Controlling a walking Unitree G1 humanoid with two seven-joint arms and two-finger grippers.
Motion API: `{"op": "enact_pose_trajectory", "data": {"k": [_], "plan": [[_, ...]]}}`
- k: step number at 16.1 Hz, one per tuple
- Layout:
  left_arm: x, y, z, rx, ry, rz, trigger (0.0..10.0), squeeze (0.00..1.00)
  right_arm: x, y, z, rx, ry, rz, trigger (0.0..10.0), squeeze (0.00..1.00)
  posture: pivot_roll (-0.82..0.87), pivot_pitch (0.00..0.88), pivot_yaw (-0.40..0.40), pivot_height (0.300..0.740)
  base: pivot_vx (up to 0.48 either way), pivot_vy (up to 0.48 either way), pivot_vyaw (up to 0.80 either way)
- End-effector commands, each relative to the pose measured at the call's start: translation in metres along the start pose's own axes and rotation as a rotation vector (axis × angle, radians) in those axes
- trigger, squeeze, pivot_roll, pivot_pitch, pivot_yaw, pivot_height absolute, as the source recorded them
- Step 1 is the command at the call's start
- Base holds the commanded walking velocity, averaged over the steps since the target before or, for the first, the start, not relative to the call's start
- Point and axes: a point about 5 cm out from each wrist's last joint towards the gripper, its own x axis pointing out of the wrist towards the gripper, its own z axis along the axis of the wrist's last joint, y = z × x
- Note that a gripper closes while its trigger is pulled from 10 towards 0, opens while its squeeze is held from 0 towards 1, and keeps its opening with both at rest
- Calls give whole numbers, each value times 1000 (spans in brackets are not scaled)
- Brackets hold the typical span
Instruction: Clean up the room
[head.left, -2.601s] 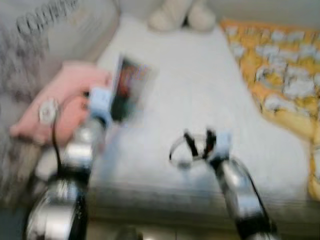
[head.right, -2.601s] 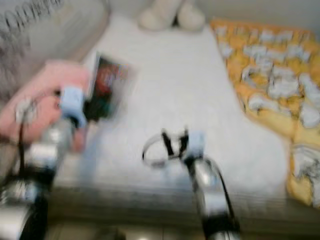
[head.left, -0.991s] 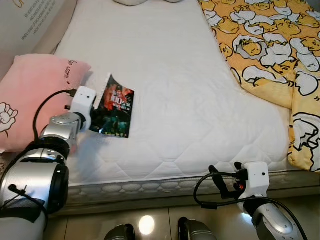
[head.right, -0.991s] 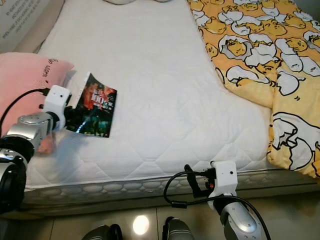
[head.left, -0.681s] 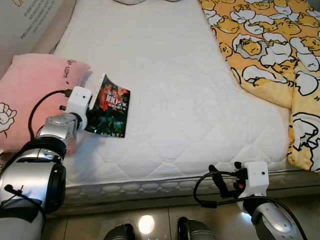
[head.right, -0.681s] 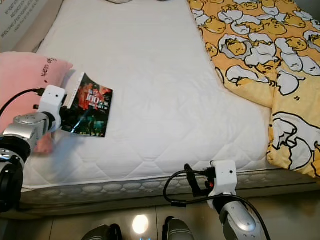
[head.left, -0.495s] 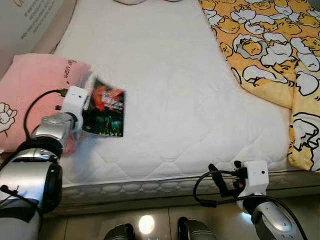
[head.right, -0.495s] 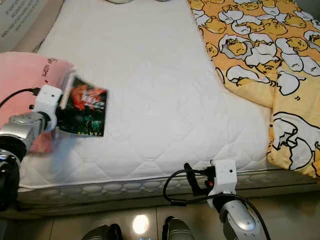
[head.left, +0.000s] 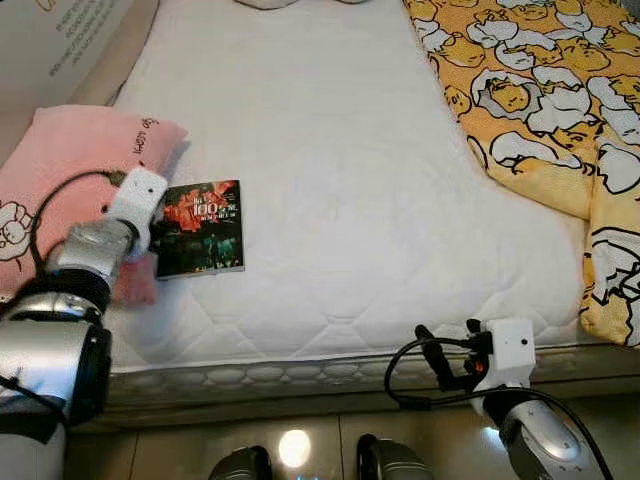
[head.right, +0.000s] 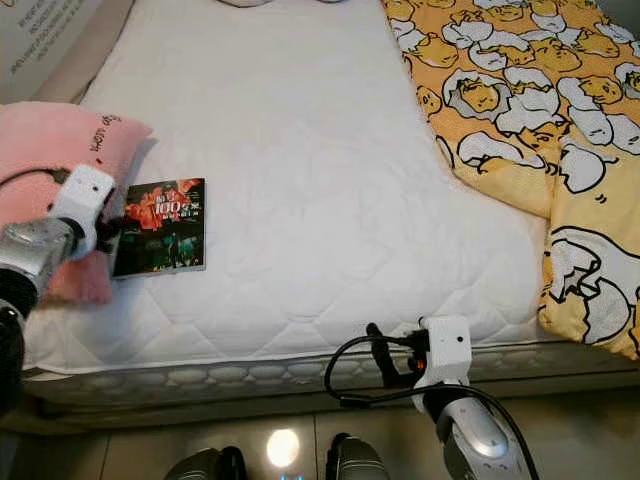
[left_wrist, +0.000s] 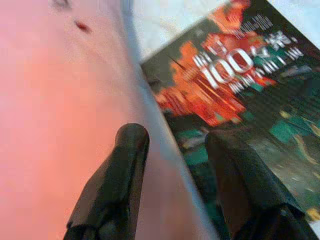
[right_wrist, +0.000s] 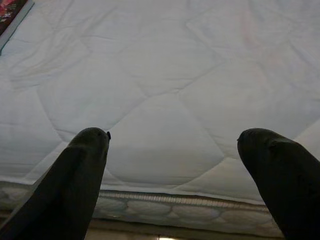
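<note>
Left gripper (left_wrist: 172, 142): fingers (left_wrist: 127, 150) apart, straddling the spine edge of the book (head.left: 201, 227); not clamped. Book lies flat on the bed (head.left: 330, 150) near its left edge, just beside the pink pillow (head.left: 60, 170). Right gripper (right_wrist: 175, 145): fingers spread wide, holding nothing, at the bed's front edge. Yellow patterned blanket (head.left: 540, 90) covers the bed's right side.

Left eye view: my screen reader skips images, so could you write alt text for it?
The left gripper sits at the edge of a dark book lying flat on a white mattress, beside a pink pillow. A yellow patterned blanket covers the right side; the right gripper is held open at the mattress's front edge.
</note>
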Motion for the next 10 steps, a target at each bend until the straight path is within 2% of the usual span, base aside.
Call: {"op": "enact_pose_trajectory", "data": {"k": [1, 2, 3, 4, 5, 6, 8, 10], "plan": [[-3, 9, 19, 22, -70, -10, 10000, 1000, 1, 0, -1, 7, -7, -15, 10000, 0, -238, 140, 46, 740, 0, 0, 0], [-4, 10, 26, 6, -121, -20, 10000, 0, 3, 0, 3, 9, -30, -30, 10000, 0, -225, 128, 55, 740, 0, 0, 0], [-6, 9, 37, -76, -226, -70, 10000, 0, 6, -2, 9, 7, -70, -65, 10000, 0, -213, 115, 59, 740, 0, 0, 0], [-6, 0, 40, -202, -344, -115, 10000, 0, 11, -2, 19, -17, -124, -72, 10000, 0, -182, 87, 60, 740, 0, 0, 0], [-6, -5, 38, -245, -363, -134, 10000, 0, 13, 0, 22, -28, -139, -66, 10000, 0, -182, 87, 60, 740, 0, 0, 0], [-7, -32, 27, -426, -418, -202, 10000, 0, 19, 2, 34, -45, -190, -39, 10000, 0, -148, 57, 41, 740, 0, 0, 0], [-25, -84, 2, -456, -479, -231, 10000, 0, 32, 8, 47, -60, -219, 25, 10000, 0, -110, 18, 9, 740, 0, 0, 0], [-31, -104, -19, -556, -465, -169, 10000, 0, 43, 7, 53, -69, -230, 35, 10000, 0, -81, 0, -15, 740, 0, 0, 0]]}}
